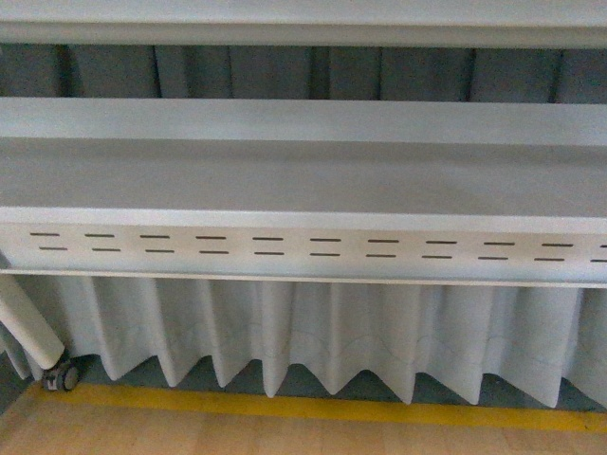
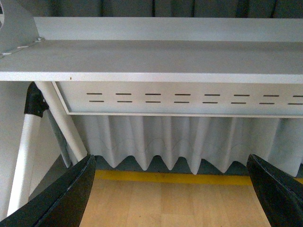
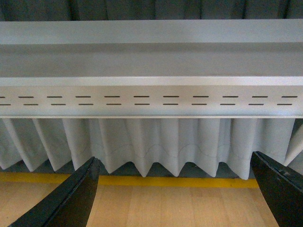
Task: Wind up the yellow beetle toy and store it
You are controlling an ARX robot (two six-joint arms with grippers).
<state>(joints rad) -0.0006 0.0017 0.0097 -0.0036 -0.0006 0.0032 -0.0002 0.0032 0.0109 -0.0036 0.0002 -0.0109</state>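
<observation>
**Evidently No Toy in View, Both Tools Wide and Empty**

Evidently the job had not begun, as far as these views showed. The small rounded yellow beetle toy appeared in none of the three views, so where it sat could not be told. It was not above, below or beside the pale grey slotted metal panel (image 1: 303,246) that filled the middle of the front view.

Above that panel ran a long, flat grey metal shelf (image 1: 303,175), and nothing showed on the stretch of it in view. Below the panel hung a pleated white cloth skirt (image 1: 313,332). Under the skirt ran a yellow floor stripe (image 1: 313,408) and then light wooden flooring (image 1: 285,438). Low and to the left of the panel, a white tubular leg (image 1: 27,322) ended in a small grey caster (image 1: 64,377).

The left tool (image 2: 170,158) faced the panel with its dark fingers (image 2: 71,194) spread wide and nothing between them. The right tool (image 3: 175,158) faced the panel the same way, also spread wide and gripping nothing.

Judged from this, everything was left to do: finding the toy, grasping it, winding it and putting it away. Which way the toy pointed, and how its long axis lay, could not be told, since no view showed it.
</observation>
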